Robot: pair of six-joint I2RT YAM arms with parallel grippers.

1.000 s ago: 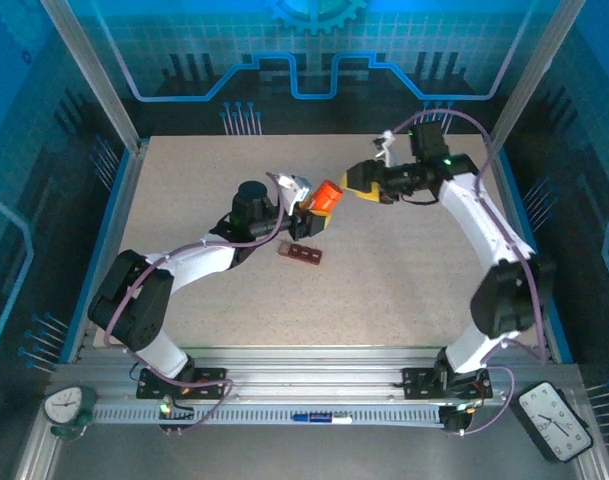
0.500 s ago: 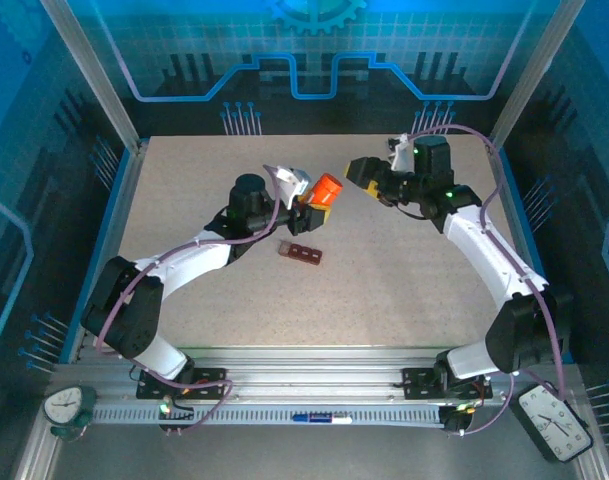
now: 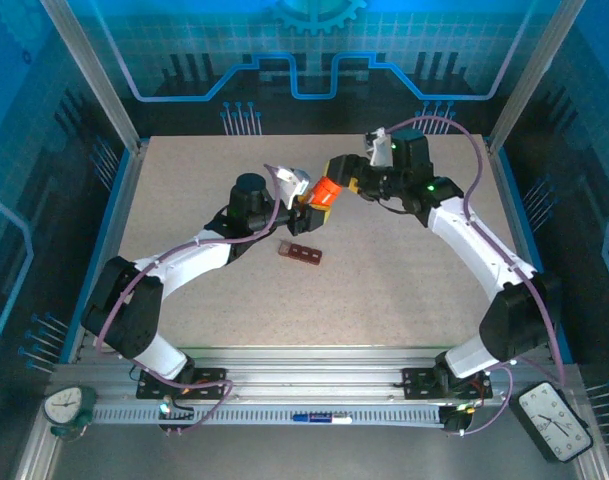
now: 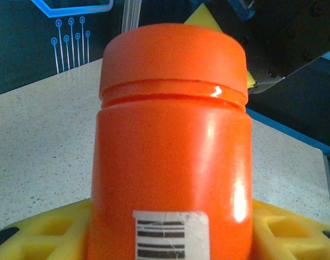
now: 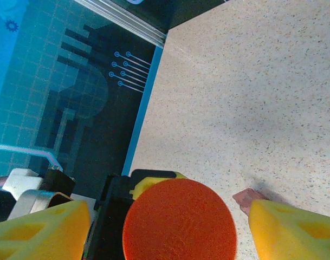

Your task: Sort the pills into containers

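An orange pill bottle (image 3: 326, 192) with a round cap hangs above the table's middle, and my left gripper (image 3: 314, 205) is shut on its body. The left wrist view has the bottle (image 4: 173, 157) upright between the yellow fingers (image 4: 40, 233). My right gripper (image 3: 342, 172) is open at the cap end. From the right wrist, the cap (image 5: 180, 219) sits between the yellow pads (image 5: 40, 230), with a gap on each side. The containers (image 3: 300, 253), a dark reddish-brown strip, lie flat on the table just below the bottle; one corner (image 5: 245, 197) peeks out beside the right pad. The pills are hidden.
The speckled table (image 3: 404, 270) is bounded by blue enclosure walls and an aluminium rail (image 3: 314, 385) at the near edge. Two clocks (image 3: 64, 405) (image 3: 556, 420) sit at the near corners. The right arm's black body (image 4: 286, 38) looms close behind the bottle.
My right gripper has moved slightly left to the bottle's cap and now straddles it. The left gripper and the bottle have barely moved.
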